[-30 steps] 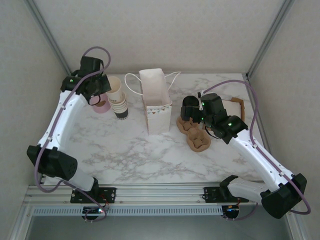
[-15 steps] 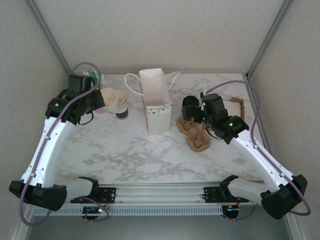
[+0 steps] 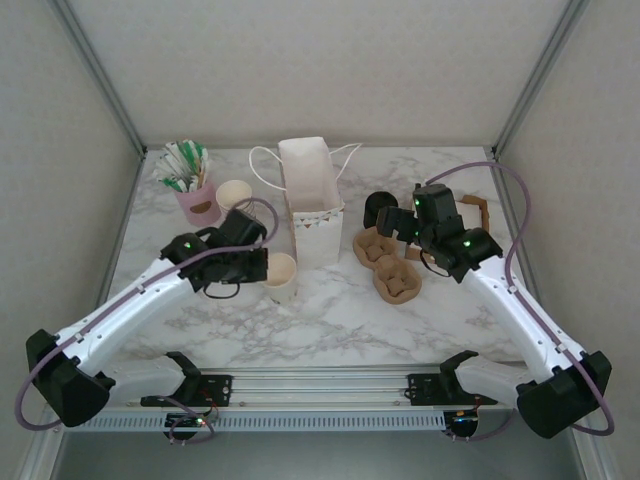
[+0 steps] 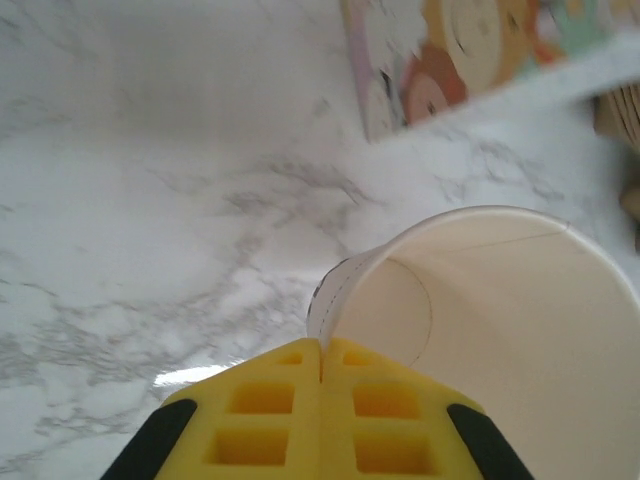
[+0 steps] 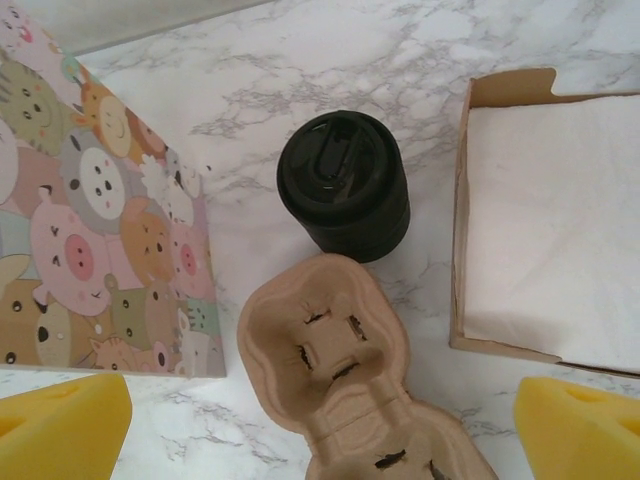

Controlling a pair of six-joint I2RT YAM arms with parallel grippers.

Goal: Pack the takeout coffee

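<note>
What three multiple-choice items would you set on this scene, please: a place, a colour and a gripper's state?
1. Where does the black lidded cup stand?
A) between the bag and the napkin box
B) inside the bag
C) inside the napkin box
2. What colour is the holder of sticks at the back left?
A) blue
B) black
C) pink
3. How is the left gripper?
A) wide open
B) shut on the paper cup's rim
C) shut on the bag's handle

1 A: the right wrist view shows it between them.
2 C: it looks pink from above.
3 B: its yellow fingers meet on the cup's wall.
</note>
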